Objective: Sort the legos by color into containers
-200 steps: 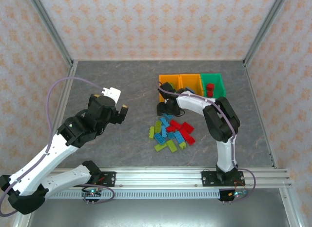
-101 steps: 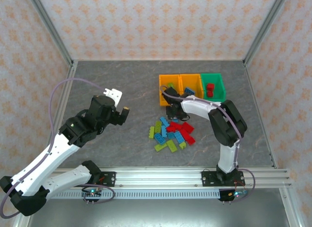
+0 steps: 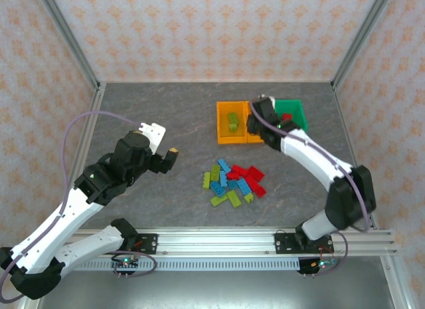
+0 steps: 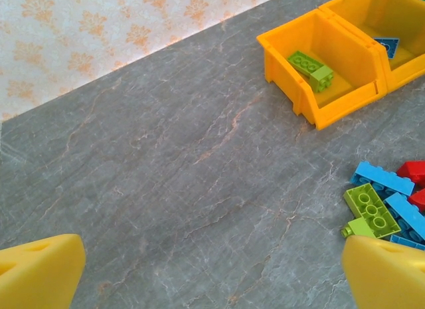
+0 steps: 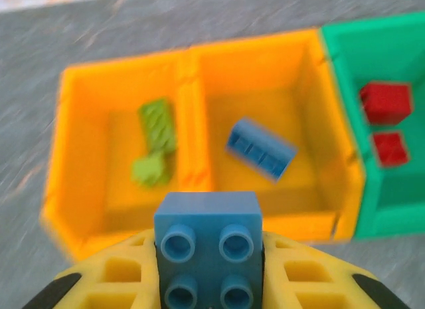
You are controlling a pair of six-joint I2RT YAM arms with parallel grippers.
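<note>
Bricks (image 3: 234, 179) lay heaped on the table (image 3: 153, 103) while our right gripper (image 3: 257, 118) pinched a blue brick (image 5: 207, 232) over the middle orange bin (image 5: 312, 90), and our left gripper (image 4: 212, 272) hung above bare table, jaws spread wide.

Our left arm (image 3: 70, 212) and right arm (image 3: 307, 153) are white shells with black joints; a lilac cable (image 3: 73, 126) trails behind each pincer. The left pincer (image 3: 159, 141) has solid yellow wedge fingertips (image 4: 40, 272), the right pincer (image 3: 255, 119) yellow lattice fingers (image 5: 312, 276).
</note>
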